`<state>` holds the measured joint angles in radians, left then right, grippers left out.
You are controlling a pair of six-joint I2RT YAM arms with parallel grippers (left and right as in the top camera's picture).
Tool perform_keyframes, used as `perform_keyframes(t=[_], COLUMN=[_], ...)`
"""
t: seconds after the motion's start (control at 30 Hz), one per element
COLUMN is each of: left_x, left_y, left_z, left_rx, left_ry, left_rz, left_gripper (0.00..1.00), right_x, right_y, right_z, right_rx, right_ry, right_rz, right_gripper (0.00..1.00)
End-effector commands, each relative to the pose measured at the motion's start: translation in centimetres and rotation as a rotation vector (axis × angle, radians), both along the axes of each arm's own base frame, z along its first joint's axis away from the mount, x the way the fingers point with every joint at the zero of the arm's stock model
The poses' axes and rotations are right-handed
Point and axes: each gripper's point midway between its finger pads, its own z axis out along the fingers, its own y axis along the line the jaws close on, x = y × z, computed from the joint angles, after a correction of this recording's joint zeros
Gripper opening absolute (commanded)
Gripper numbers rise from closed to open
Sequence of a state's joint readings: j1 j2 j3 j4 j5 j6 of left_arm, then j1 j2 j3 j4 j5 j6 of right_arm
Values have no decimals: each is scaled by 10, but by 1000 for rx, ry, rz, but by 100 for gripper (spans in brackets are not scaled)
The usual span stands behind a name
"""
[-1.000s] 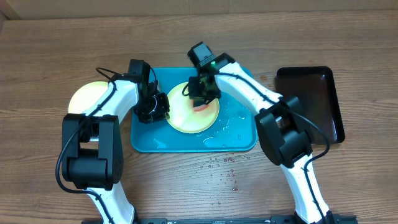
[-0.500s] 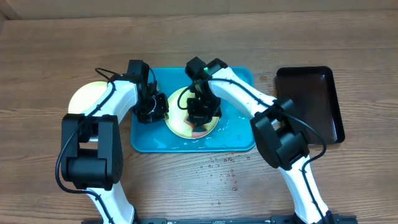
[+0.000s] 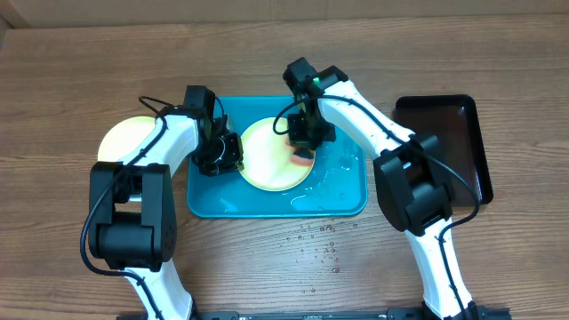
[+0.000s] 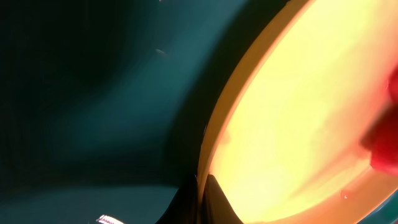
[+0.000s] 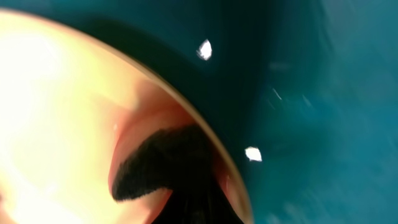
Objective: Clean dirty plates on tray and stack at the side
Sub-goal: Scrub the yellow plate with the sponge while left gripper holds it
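A pale yellow-green plate (image 3: 271, 156) lies on the turquoise tray (image 3: 342, 200). My left gripper (image 3: 224, 156) is shut on the plate's left rim; in the left wrist view the rim (image 4: 217, 124) runs between its fingertips (image 4: 202, 186). My right gripper (image 3: 302, 138) is over the plate's right side, shut on a red-pink sponge (image 3: 302, 159) that presses on the plate. The sponge also shows in the left wrist view (image 4: 384, 140). The right wrist view shows the plate (image 5: 56, 93), the tray (image 5: 311, 93) and dark jaws (image 5: 193, 202). A second yellow-green plate (image 3: 123, 139) sits on the table to the left. The light blue-white plate is partly in view under my left arm.
A glossy black tray (image 3: 444, 147) lies at the right of the wooden table. Water pools on the turquoise tray's right part (image 3: 333, 178). Droplets (image 3: 320, 238) spot the table in front of it.
My right gripper with the sponge swept down the plate's middle, then back up and right to the plate's right side. The left gripper has kept its hold on the rim.
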<state>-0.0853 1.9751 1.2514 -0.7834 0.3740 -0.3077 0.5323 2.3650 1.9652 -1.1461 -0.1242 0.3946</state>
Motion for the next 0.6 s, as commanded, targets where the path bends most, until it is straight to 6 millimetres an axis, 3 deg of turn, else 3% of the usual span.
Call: perform_keyframes(t=[0.0, 0.13, 0.27, 0.43, 0.57], left_x=[-4, -4, -4, 0, 4], left_y=[2, 2, 2, 3, 4], left_z=[-8, -8, -8, -8, -8], left_rx=[10, 10, 10, 11, 19], left_ry=[15, 14, 13, -2, -18], left_rz=[-23, -23, -23, -22, -22], left_gripper=[4, 4, 4, 4, 4], right_x=[4, -17, -46, -68, -56], right_y=[35, 78, 93, 70, 30], right_z=[-2, -1, -3, -7, -6], right_rx=[60, 173, 177, 90, -23], right_ry=[-57, -41, 21, 124, 131], right_rz=[54, 130, 182, 169, 111], right_gripper=[4, 4, 4, 4, 4])
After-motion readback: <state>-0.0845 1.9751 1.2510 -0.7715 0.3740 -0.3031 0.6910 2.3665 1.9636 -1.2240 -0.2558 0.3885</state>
